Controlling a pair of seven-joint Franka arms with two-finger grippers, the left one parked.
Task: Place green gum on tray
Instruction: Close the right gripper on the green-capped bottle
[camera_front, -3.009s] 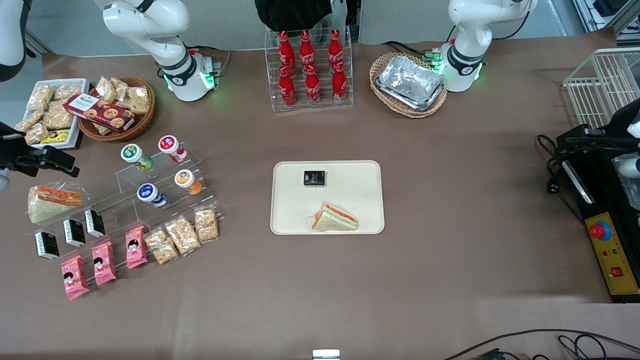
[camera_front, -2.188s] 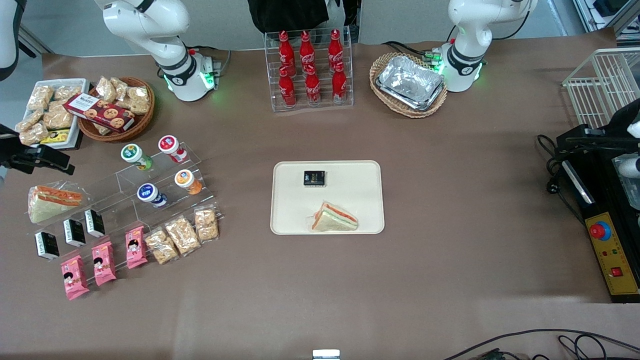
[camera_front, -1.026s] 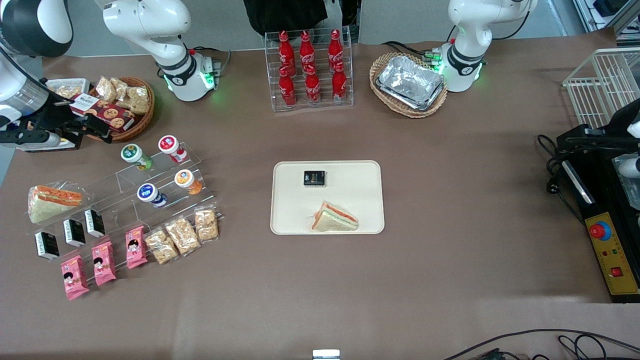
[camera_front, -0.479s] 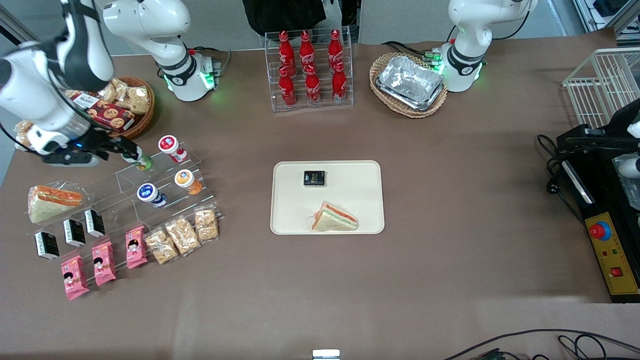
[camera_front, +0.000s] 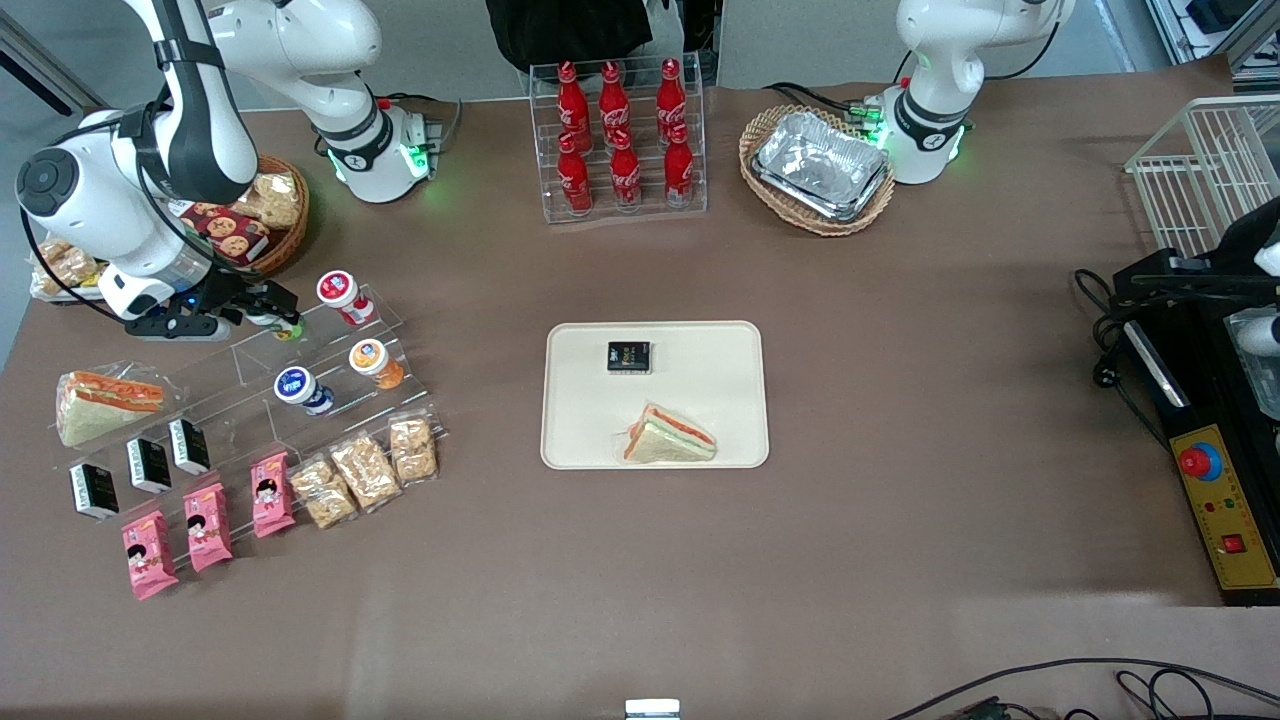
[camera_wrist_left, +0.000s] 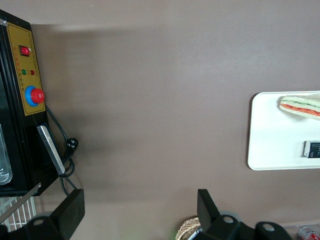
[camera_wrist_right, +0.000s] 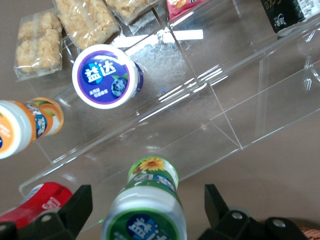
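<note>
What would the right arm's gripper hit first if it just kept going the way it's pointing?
Most likely the green gum. In the wrist view the gripper has its fingers open, one either side of the bottle's lid, so pushing straight on should meet it first, though exact depth is hard to judge.

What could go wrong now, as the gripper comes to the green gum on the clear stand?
The open gripper straddles the green gum, which lies tilted on the slippery clear stand; a poor squeeze may push it away. The red-lidded bottle lies close beside it and may get knocked. On the tray, the sandwich and black packet limit room.
</note>
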